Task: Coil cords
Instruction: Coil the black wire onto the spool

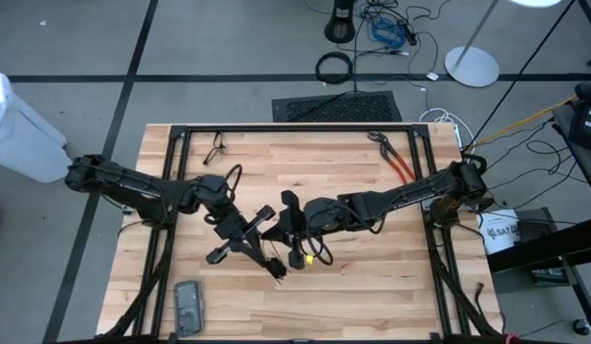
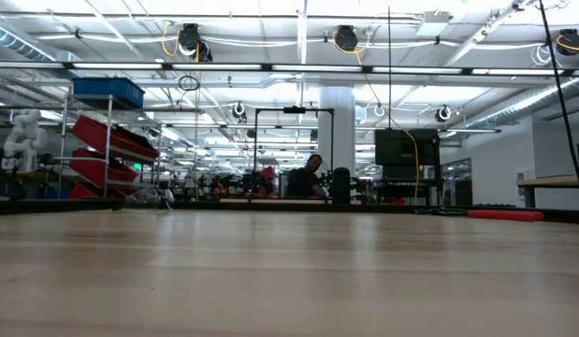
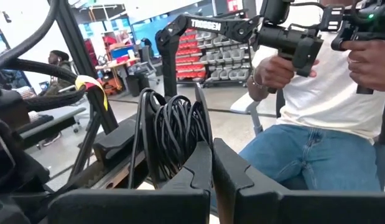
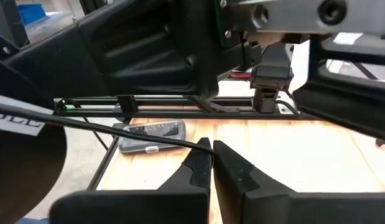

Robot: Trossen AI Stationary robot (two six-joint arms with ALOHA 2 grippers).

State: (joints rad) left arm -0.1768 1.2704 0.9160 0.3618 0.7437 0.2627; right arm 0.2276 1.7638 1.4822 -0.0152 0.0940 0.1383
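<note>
Black cord: thin, flexible, wound into a tight bundle of many loops; held above the middle of the wooden table.
Cord tail: one strand is seen running across the right wrist view to the right gripper's fingertips.
Left gripper: fingers pressed together, clamped on the coiled bundle.
Right gripper: fingers together, pinching the strand at the tips.
Risk, unwinding: loops are judged likely to spring loose if either grip is released before the tail is secured.
Risk, snagging: both grippers are crowded mid-table; a pull on the strand could drag it against an arm.
Nearby items: red-handled pliers and a flat grey device lie well apart from the cord.
</note>
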